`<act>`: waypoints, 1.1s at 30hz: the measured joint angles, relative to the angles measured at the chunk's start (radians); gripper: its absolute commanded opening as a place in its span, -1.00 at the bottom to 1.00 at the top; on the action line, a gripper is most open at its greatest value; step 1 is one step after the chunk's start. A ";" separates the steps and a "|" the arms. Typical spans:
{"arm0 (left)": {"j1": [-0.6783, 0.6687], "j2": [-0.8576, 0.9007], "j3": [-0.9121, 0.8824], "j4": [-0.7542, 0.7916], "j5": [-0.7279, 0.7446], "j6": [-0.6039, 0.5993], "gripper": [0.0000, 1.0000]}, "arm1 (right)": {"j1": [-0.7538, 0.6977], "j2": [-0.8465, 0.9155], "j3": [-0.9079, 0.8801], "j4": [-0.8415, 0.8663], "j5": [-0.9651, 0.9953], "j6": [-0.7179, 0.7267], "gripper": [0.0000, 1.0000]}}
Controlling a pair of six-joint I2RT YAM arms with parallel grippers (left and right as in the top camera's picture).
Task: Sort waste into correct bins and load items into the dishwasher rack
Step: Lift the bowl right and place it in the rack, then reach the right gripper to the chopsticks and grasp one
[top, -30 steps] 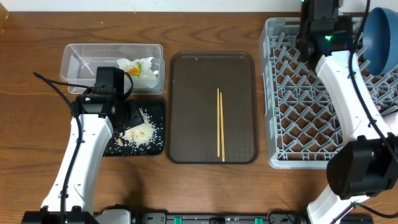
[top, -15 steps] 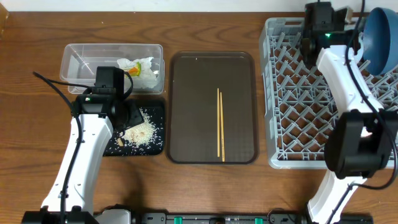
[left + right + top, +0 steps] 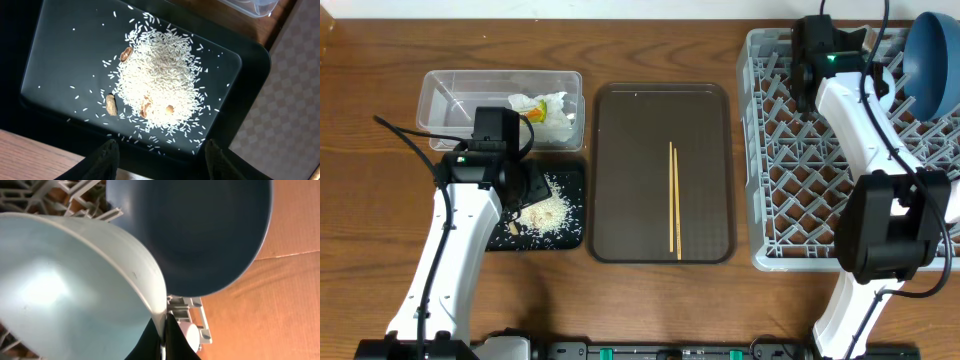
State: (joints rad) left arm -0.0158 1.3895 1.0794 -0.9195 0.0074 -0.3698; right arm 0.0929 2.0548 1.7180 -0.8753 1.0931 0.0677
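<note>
My right gripper (image 3: pixel 162 330) is shut on the rim of the light blue bowl (image 3: pixel 65 280), which it holds over the back of the grey dishwasher rack (image 3: pixel 800 200). The bowl is next to the dark blue bowl (image 3: pixel 200 230), which stands on edge at the rack's back right corner (image 3: pixel 935 60). My left gripper (image 3: pixel 162 150) is open and empty above the near edge of the black tray (image 3: pixel 60 50), which holds the pile of rice (image 3: pixel 160 85). The napkin (image 3: pixel 555 115) and the yellow-green wrapper (image 3: pixel 530 115) lie in the clear tub (image 3: pixel 450 95). The chopsticks (image 3: pixel 673 195) lie on the brown tray (image 3: pixel 620 150). No cups show.
A few brown nut-like bits (image 3: pixel 111 104) lie in the rice. The brown tray sits between the two bins and the rack. Wooden table (image 3: pixel 620 300) surrounds everything.
My right arm has moved down and a little toward the rack's front with the bowl. The left arm has not moved.
</note>
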 measured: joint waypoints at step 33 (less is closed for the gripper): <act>0.000 0.000 0.000 -0.001 0.000 0.000 0.18 | 0.118 -0.183 -0.006 -0.161 -1.061 0.079 0.49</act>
State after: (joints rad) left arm -0.0158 1.3895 1.0794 -0.9207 0.0074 -0.3698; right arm 0.2108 1.8717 1.7123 -1.0359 0.0326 0.1467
